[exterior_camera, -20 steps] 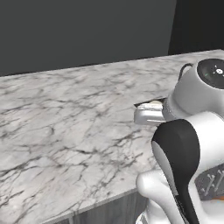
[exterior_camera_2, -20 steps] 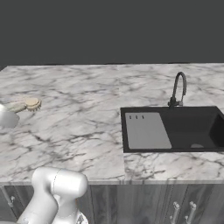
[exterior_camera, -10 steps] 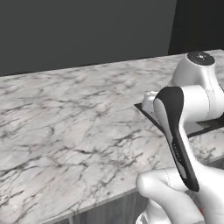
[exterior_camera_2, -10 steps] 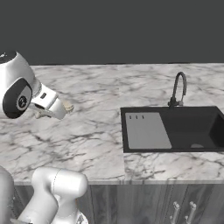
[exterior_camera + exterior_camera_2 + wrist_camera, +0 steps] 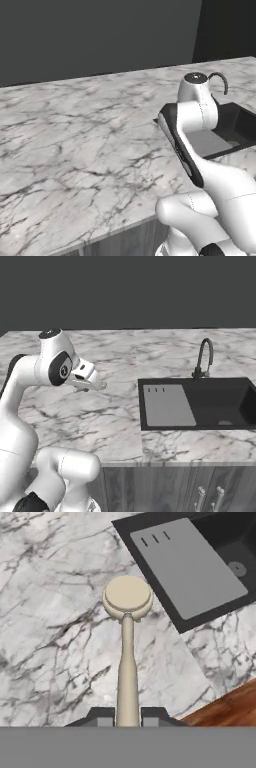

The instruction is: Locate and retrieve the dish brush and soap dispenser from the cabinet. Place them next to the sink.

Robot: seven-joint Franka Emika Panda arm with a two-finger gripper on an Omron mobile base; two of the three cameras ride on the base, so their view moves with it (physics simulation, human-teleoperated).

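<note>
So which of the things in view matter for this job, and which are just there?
Job:
- dish brush, held in the shut jaws
- sink, black basin with grey draining section
- marble counter

Just there:
- faucet
- doors below

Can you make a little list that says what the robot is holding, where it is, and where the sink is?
holding: the dish brush, pinched by its thin handle
fingers: shut on the handle, one finger on each side
gripper: up above the marble counter
brush head: round and pale, pointing away from the hand, over bare counter
sink: black, set in the counter, to the right of the brush in the right base view
draining section: grey, the part of the sink nearest the brush
faucet: black and curved, behind the sink
</note>
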